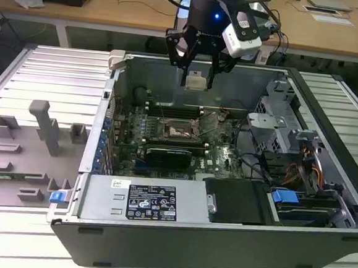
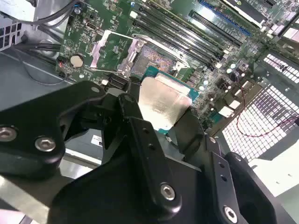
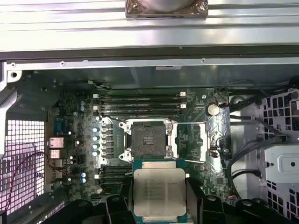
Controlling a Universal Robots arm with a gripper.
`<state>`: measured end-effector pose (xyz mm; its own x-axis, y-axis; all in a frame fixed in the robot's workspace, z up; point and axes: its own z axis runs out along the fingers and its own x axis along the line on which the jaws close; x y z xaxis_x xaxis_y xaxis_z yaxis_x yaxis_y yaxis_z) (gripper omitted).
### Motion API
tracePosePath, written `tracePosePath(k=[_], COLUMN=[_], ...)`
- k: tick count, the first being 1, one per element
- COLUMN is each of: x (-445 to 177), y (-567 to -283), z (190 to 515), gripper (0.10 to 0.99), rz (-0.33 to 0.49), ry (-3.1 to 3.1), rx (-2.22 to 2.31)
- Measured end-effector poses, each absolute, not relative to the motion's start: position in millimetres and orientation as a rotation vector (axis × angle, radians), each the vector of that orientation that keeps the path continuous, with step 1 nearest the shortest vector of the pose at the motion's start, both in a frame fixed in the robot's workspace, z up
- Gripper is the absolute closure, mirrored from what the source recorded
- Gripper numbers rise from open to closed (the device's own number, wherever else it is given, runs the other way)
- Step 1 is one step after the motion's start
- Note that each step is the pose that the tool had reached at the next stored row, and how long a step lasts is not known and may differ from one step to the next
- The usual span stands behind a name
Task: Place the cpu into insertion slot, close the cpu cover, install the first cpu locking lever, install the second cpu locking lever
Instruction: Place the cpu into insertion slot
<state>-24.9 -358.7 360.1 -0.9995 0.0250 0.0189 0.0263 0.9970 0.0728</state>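
1. Holding the cpu (image 3: 159,193) by two opposite edges, the gripper (image 3: 159,207) is closed on the chip. Its dark fingers (image 3: 194,198) press against the sides, and the silvery-grey top faces the first wrist view.
2. The cpu hangs in the air above the motherboard (image 1: 126,136), inside the open computer case (image 1: 219,249) that stands on the slatted desk (image 1: 48,68). It touches nothing but the gripper.
3. The insertion slot (image 3: 148,140) is bare, with its dark square of contacts uncovered, so placing the chip is not yet done.
4. The cpu cover (image 2: 99,46) lies flipped open just beside the slot, green board showing through its square opening. Closing it is also left to do.
5. The two locking levers appear to be released, though they are thin wire and hard to make out against the board. On that reading, neither lever step is done.
6. None of the four steps is complete. The work stands within the first one, with the chip in the grasp and over the case.
7. In the exterior view the arm stands above the case near its far wall, with the gripper pointing straight down. The chip sits well above board level and is offset from the slot towards that wall, and it looks roughly level with the board.
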Motion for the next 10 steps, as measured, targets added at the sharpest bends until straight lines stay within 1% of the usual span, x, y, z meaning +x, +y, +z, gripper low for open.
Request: tracePosePath(k=[6, 10], x=[-24.9, -25.2], y=[-358.6, -358.0], z=[359.4, 352.9], gripper=[0.545, 0.545], rz=[-0.112, -0.103], ry=[-3.121, -3.123], rx=[-0.040, -0.040])
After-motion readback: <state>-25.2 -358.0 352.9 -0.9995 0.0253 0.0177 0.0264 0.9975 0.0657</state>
